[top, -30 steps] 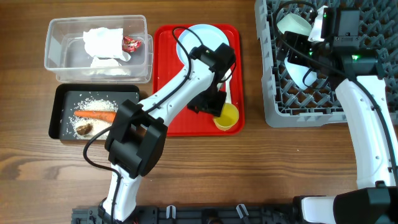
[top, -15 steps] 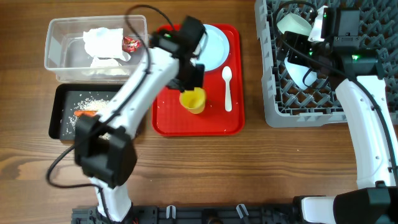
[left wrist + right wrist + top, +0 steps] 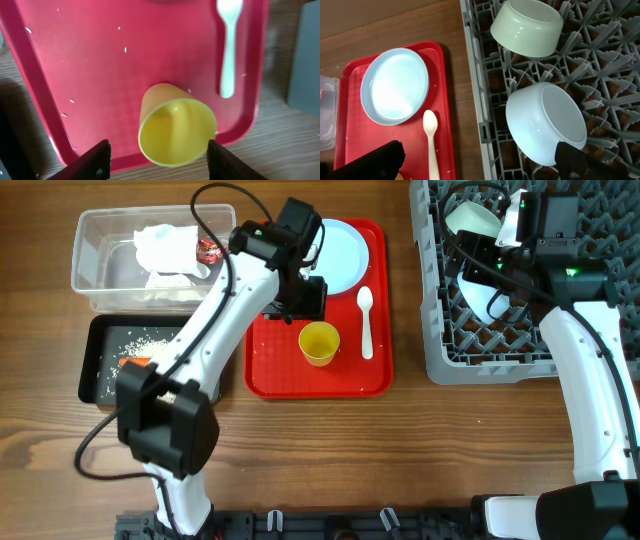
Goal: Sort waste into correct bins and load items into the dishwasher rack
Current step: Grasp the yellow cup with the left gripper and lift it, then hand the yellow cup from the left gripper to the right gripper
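Yellow cup [image 3: 319, 343] stands upright, mouth up, on the red serving tray [image 3: 290, 375], near its front edge, with the white spoon [image 3: 366, 325] just beside it on the rack side and the light-blue plate [image 3: 340, 255] further back on the same tray. The left gripper [image 3: 158, 155] hangs over the tray with its jaws about half open and nothing in them. In the left wrist view the cup sits in line between the two fingers [image 3: 102, 160], with a gap showing only on the left side, but no contact. From overhead the cup lies just to the robot side of the gripper head, its long axis vertical. A few rice grains [image 3: 125, 49] are scattered on the tray around it. The right gripper [image 3: 477, 162] is wide open and also empty, over the far-left part of the dishwasher rack [image 3: 500, 368], where the pale green bowl [image 3: 527, 27] and light-blue bowl [image 3: 547, 122] are already racked; it is well apart from the cup. So the left arm is clearly nearer. Judgement: the cup, spoon and plate are left to load, and the cup is the likely pick. The left gripper would need to drop and close across the cup wall from both sides; the thin round wall could slip or tip if caught off-centre. The clear tub [image 3: 100, 275] holds the napkin [image 3: 165, 248] and red wrapper [image 3: 208, 250]; the black tray [image 3: 95, 380] holds rice and the carrot [image 3: 133, 362].
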`<state>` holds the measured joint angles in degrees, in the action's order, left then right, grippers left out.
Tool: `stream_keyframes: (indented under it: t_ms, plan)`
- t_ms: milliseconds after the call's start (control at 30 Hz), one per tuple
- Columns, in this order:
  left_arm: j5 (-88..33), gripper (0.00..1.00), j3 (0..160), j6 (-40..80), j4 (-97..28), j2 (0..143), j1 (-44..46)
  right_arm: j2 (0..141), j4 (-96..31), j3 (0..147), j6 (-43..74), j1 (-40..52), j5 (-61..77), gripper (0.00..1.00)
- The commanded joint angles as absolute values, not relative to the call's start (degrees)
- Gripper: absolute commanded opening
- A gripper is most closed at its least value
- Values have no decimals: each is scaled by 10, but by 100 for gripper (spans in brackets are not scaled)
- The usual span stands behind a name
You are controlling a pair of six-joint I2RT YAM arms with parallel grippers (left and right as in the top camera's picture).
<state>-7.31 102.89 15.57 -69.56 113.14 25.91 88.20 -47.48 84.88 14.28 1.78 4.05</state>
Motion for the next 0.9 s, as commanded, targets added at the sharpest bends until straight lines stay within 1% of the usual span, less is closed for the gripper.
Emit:
stream_keyframes:
  t_ms: [0,100,233,333,433,467,500,633,700,767,867]
  plan:
    - [-65,56,1021,152,-694,1180,260,891,-472,850,143,18,39,100]
    - [-63,49,1015,152,-696,1197,260,891,-472,850,143,18,39,100]
    - [-63,46,978,152,-676,1200,260,891,-472,850,143,18,39,100]
    - [-64,40,945,153,-638,1200,260,891,-472,850,143,18,39,100]
    - [-63,25,927,155,-620,1200,260,891,-472,850,143,18,39,100]
    - [-63,12,926,155,-619,1200,260,891,-472,850,143,18,39,100]
    - [-64,4,926,156,-618,1200,260,891,-472,850,143,18,39,100]
    - [-68,4,928,185,-618,1193,259,891,-472,850,143,18,39,100]
    - [-97,4,938,184,-619,1170,250,891,-471,850,143,18,39,100]
    - [-190,4,952,164,-611,1120,213,891,-466,850,143,18,65,100]
    - [-308,4,952,139,-573,1067,149,891,-435,850,128,18,180,100]
